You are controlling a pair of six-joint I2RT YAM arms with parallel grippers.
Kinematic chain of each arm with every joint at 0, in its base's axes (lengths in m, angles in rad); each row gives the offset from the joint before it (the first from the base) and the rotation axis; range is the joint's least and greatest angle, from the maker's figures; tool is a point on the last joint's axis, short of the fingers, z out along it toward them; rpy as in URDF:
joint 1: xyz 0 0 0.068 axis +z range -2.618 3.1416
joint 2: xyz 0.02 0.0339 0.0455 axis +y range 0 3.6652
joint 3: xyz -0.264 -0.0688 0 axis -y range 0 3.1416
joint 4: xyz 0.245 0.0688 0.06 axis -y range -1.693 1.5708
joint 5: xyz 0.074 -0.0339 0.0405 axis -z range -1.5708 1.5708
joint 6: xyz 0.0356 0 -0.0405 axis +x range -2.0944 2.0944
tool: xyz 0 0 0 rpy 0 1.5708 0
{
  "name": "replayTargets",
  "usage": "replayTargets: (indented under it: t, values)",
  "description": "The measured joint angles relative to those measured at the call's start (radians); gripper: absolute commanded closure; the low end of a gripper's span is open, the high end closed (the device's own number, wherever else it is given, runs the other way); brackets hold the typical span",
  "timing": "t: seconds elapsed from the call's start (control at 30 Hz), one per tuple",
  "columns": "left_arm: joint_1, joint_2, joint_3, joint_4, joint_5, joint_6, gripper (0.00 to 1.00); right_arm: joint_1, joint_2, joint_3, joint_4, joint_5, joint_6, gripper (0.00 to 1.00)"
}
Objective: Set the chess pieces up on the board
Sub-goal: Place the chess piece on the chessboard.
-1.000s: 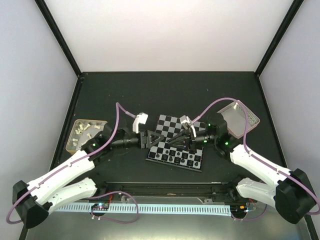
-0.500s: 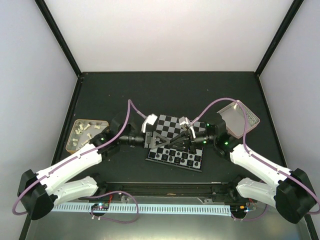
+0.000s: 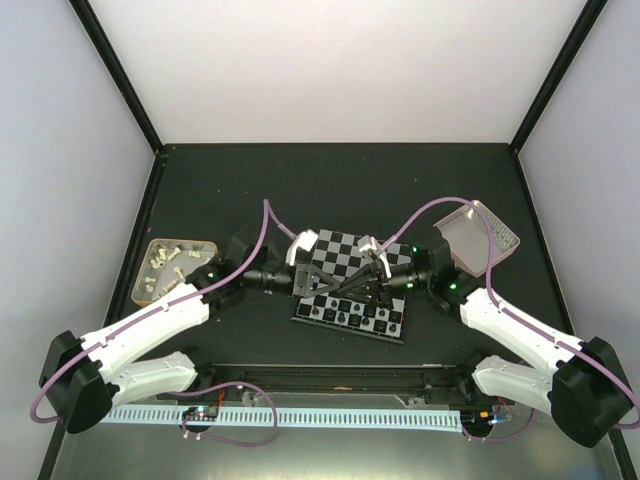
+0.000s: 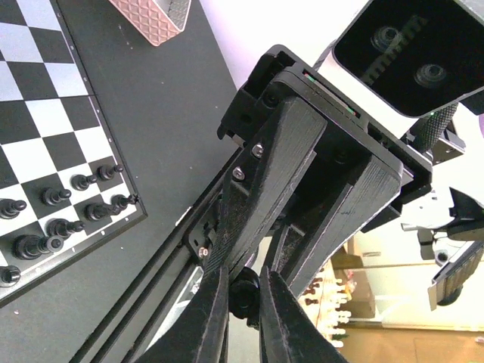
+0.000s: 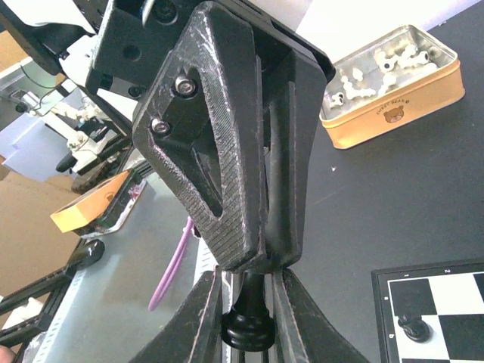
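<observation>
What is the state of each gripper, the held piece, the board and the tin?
left gripper, shut on the black piece
right gripper, shut on the same piece
black piece, held by both grippers, off the board
board, flat, black pieces standing along near edge
tin, open, white pieces inside

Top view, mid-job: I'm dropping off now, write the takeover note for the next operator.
Left gripper: jaws closed on the top of one black piece, held above the board.
Right gripper: jaws shut on the same piece's base.
Done: other black pieces stand in the board's near rows.
Left: release one side, seat this piece; white pieces lie in the tan tin.
</observation>
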Motion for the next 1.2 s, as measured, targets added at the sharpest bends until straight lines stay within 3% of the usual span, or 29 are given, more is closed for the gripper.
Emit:
replayTargets:
  t: [0.2, 0.33, 0.67, 0.83, 1.2]
  values:
    - [-0.007, 0.002, 0.008, -0.021, -0.026, 0.027, 0.95, 0.003, 0.000, 0.002, -0.028, 0.057, -0.005, 0.40]
    - [-0.019, -0.003, 0.042, -0.106, -0.124, 0.077, 0.94, 0.006, -0.013, 0.002, -0.053, 0.165, -0.008, 0.27]
    - [-0.027, -0.023, 0.048, -0.348, -0.521, 0.148, 0.94, 0.006, -0.098, -0.030, -0.112, 0.524, 0.056, 0.24]
    - [-0.061, 0.049, 0.046, -0.385, -0.672, 0.142, 0.94, 0.006, -0.093, -0.030, -0.140, 0.668, 0.093, 0.24]
    - [-0.098, 0.274, 0.043, -0.401, -0.762, 0.134, 0.93, 0.006, -0.026, -0.030, -0.165, 0.778, 0.134, 0.24]
